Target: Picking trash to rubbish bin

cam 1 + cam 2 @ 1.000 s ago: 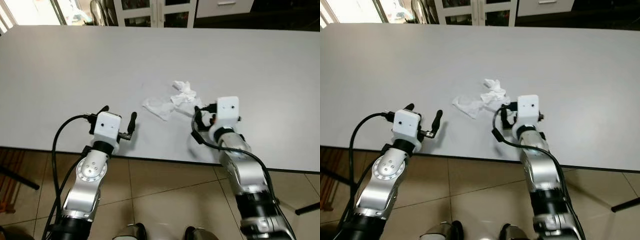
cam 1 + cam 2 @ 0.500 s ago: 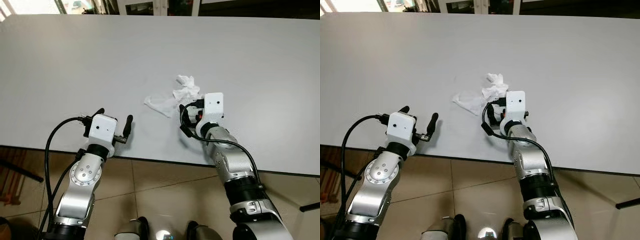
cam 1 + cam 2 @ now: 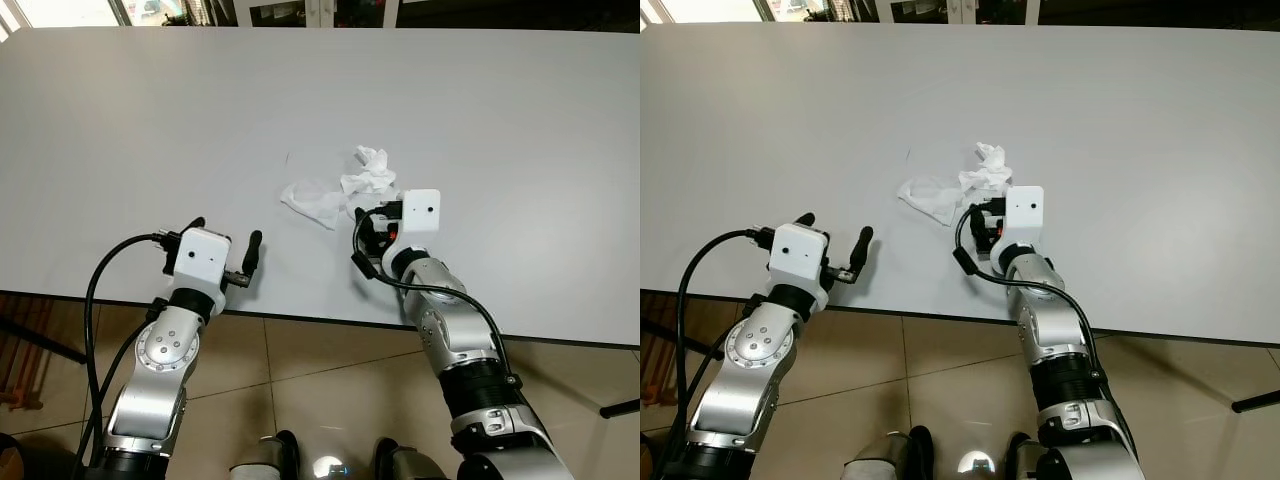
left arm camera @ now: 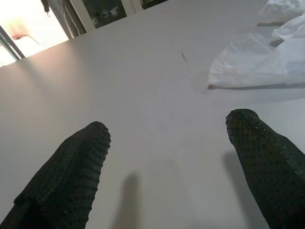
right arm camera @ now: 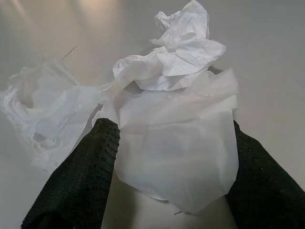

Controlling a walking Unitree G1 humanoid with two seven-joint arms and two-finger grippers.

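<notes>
Black fingers (image 5: 81, 176) of the right gripper (image 5: 171, 176) stand apart, one on each side of the crumpled tissue (image 5: 176, 129), which lies between them unclamped; this straddle readies a pinch. The tissue rests on the white table (image 3: 150, 110), adjoining a thin plastic wrapper (image 3: 308, 200). The left gripper (image 3: 222, 240), spread wide, hovers over the near table edge, well clear, probably to keep the approach free.

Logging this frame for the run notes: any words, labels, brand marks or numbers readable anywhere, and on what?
None can be read.
Crumpled tissue and thin plastic wrapper between the right pincer fingers: plain white, no print.
Table: blank.
Left pincer: no markings.
White wrist housings: only small dark dots.
</notes>
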